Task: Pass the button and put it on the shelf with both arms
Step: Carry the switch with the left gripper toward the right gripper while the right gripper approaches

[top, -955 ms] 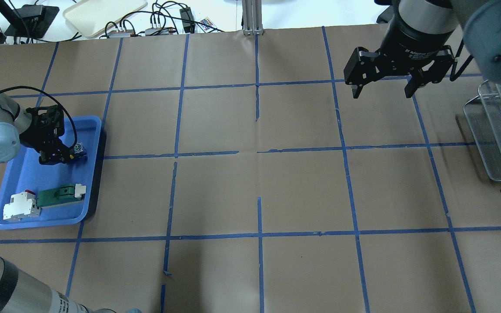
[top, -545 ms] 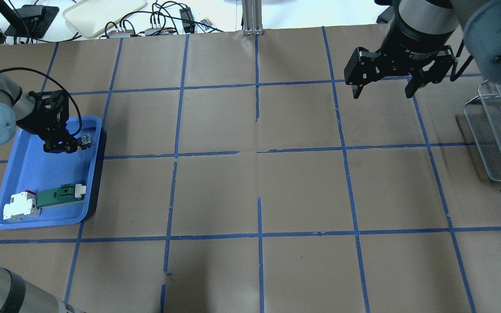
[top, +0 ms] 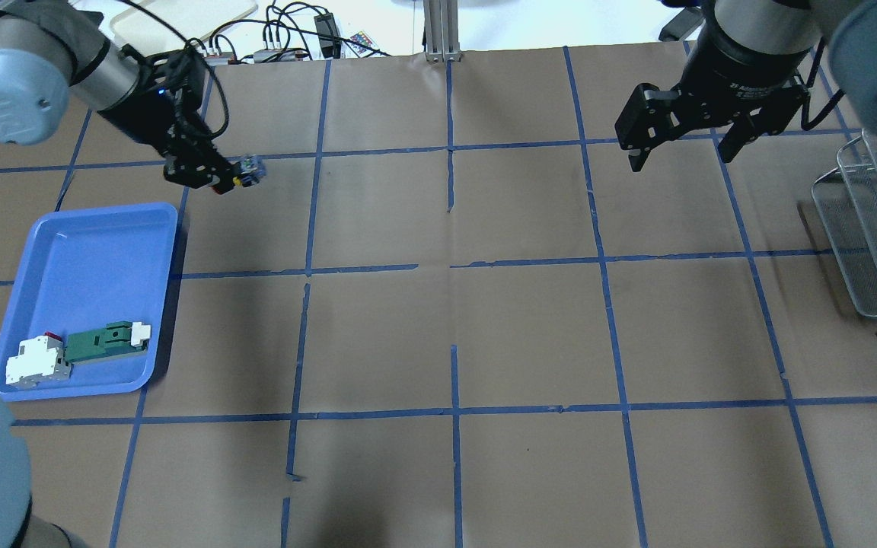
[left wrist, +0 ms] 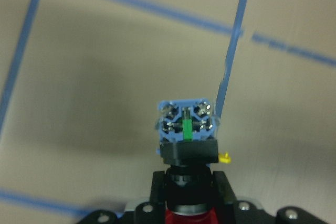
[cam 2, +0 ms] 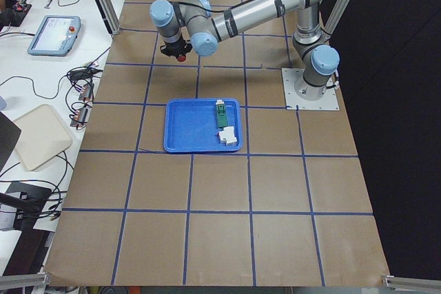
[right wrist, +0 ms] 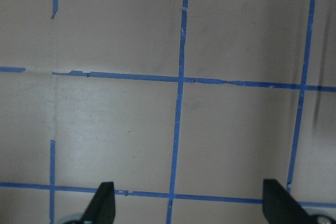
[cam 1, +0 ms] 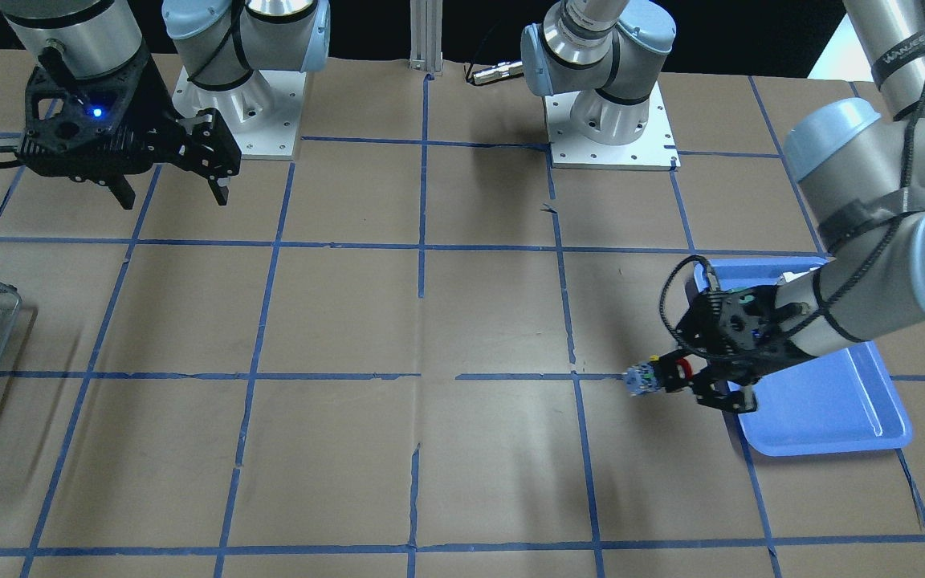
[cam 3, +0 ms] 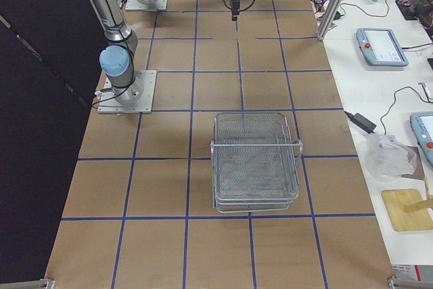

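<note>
My left gripper (top: 224, 180) is shut on the button (top: 250, 170), which it holds by the red head and black collar, with the blue-and-white block pointing outward. It hangs above the brown table, beyond the blue tray's far right corner. The button also shows in the front view (cam 1: 643, 378) and in the left wrist view (left wrist: 186, 127). My right gripper (top: 682, 158) is open and empty, high over the table's far right, also in the front view (cam 1: 173, 199). The wire-mesh shelf (top: 869, 243) stands at the right edge, also in the right side view (cam 3: 256, 160).
The blue tray (top: 168, 304) lies at the left and holds a green-and-white flat part (top: 103, 342) and a white block (top: 36, 362). Cables and a beige tray lie beyond the table's far edge. A metal post (top: 442, 30) stands at the far middle.
My left gripper has lifted the button out of the blue tray and carried it away from the robot and to the right, over bare table. My right gripper has shifted slightly.
</note>
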Motion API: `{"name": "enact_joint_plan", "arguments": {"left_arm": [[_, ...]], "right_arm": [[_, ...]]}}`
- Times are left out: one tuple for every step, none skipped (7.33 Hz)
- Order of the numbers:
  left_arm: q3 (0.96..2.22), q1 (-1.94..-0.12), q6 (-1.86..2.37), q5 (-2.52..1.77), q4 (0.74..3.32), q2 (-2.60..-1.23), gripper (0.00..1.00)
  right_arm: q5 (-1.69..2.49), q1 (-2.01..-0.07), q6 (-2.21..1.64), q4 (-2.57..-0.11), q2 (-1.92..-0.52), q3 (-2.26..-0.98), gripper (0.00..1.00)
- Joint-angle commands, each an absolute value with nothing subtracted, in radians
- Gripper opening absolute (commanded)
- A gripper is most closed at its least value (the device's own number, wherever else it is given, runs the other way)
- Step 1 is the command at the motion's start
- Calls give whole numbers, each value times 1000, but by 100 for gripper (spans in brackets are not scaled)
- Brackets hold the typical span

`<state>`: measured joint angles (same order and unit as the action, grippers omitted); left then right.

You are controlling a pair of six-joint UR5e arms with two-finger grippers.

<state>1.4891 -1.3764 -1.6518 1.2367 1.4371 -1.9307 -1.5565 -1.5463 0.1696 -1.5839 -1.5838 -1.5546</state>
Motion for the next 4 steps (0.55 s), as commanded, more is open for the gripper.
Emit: {"name": "enact_joint_plan", "arguments": {"left_arm": [[1451,-1581,-1509,1123,1433,-1905,0],[1442,-1633,-1376,1045,1366,-1902,0],[1440,-1681,-1311,979,1289,-1907,0],[1442,-1728,-1261,936,1204,-1908,0]], "right_arm": [[-1466,-1435,599,-1585,-1585,-1554,100],[-1348,-1354,780,-1563,-1586,-1554,100],[-1265,-1318,996,-1519,-1585,-1555,100],[-1177,-1321,1217,-1517,-1591,-1554,100]]}}
